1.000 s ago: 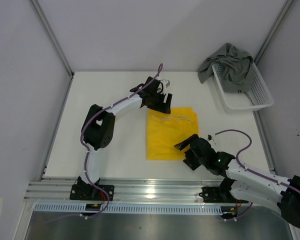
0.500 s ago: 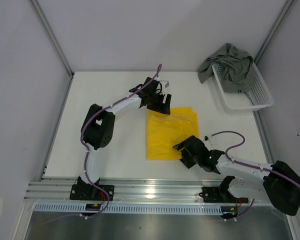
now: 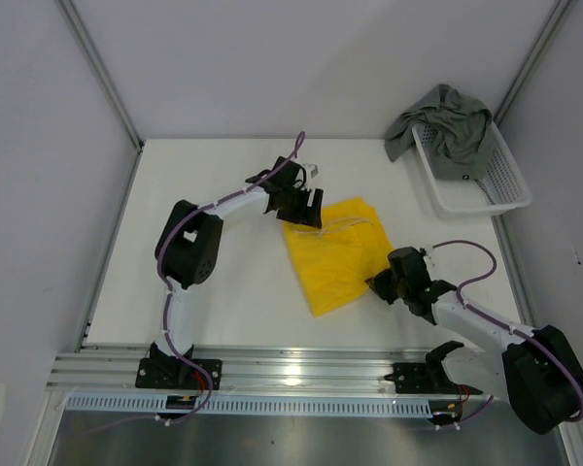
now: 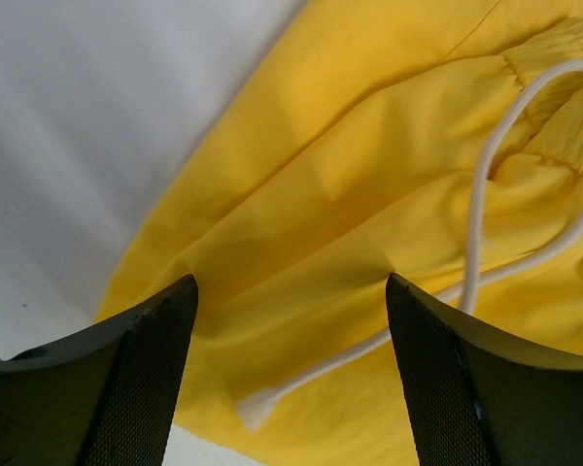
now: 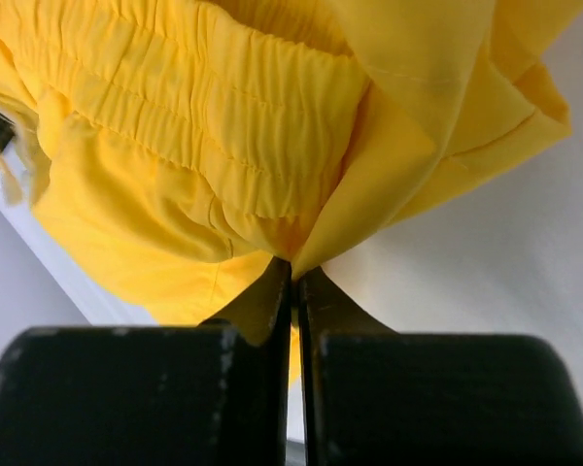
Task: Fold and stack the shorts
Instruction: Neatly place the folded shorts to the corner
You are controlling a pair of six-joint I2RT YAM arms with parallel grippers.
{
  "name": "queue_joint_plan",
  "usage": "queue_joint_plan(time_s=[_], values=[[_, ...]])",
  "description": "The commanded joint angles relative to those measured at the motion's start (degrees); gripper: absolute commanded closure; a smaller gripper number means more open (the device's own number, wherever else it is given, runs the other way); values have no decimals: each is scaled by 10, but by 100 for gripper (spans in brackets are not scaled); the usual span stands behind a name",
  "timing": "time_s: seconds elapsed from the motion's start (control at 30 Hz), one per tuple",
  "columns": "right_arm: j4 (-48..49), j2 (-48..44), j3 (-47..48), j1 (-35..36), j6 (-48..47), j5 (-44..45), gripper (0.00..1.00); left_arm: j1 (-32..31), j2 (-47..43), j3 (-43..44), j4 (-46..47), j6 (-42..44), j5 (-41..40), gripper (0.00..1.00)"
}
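Note:
The yellow shorts (image 3: 335,260) lie skewed and rumpled at the table's middle, and the white drawstring (image 4: 476,214) runs across the cloth. My right gripper (image 3: 375,282) is at their right edge. In the right wrist view its fingers (image 5: 293,270) are shut on a bunched fold of the yellow shorts (image 5: 223,126), close to the gathered waistband. My left gripper (image 3: 309,210) hovers open over the shorts' far left corner, and in its own view the yellow shorts (image 4: 369,126) lie between the spread fingers of this gripper (image 4: 291,291). The grey-green shorts (image 3: 445,121) hang crumpled over the basket's far end.
A white mesh basket (image 3: 491,184) stands at the table's back right corner. Grey walls and metal rails bound the white table (image 3: 214,282) on the left, far side and right. The arm bases sit on the rail along the near edge.
My right gripper pushed the shorts' near right edge away and slightly rightward before closing on it, so the yellow shorts turned from a neat rectangle into a skewed, bunched shape. The left gripper shifted slightly left.

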Motion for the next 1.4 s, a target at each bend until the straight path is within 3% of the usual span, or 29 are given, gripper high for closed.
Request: queue_joint_plan(time_s=[0.0,0.1,0.13,0.27,0.47,0.53,0.63,0.67,0.77,0.87,1.07,1.37], values=[[-24,15,33,-81,-213,-99,100,4,-29,-5,21,-12,15,20],[-62,100,85,-125,-329,-169,100,5,-34,-12,28,-18,18,20],[-81,126,122,-142,-390,-177,100,7,-35,-17,32,-23,19,20],[-100,214,186,-146,-476,-168,100,12,-49,-42,57,-41,27,20],[-103,244,235,-147,-514,-138,98,11,-61,-62,94,-48,64,20],[-109,251,247,-146,-521,-133,97,11,-51,-54,90,-48,80,25],[-111,263,264,-146,-528,-136,97,12,-46,-51,76,-53,71,54],[-110,268,268,-146,-529,-139,97,12,-47,-51,62,-54,63,69],[-107,288,288,-145,-533,-147,97,15,-58,-78,64,-65,42,89],[-106,308,312,-137,-530,-145,97,31,-64,-93,46,-86,11,100],[-96,357,382,-71,-502,-126,97,94,-140,-222,60,-134,-50,100],[-32,478,505,71,-423,-145,100,199,-370,-456,62,-206,-189,100]])
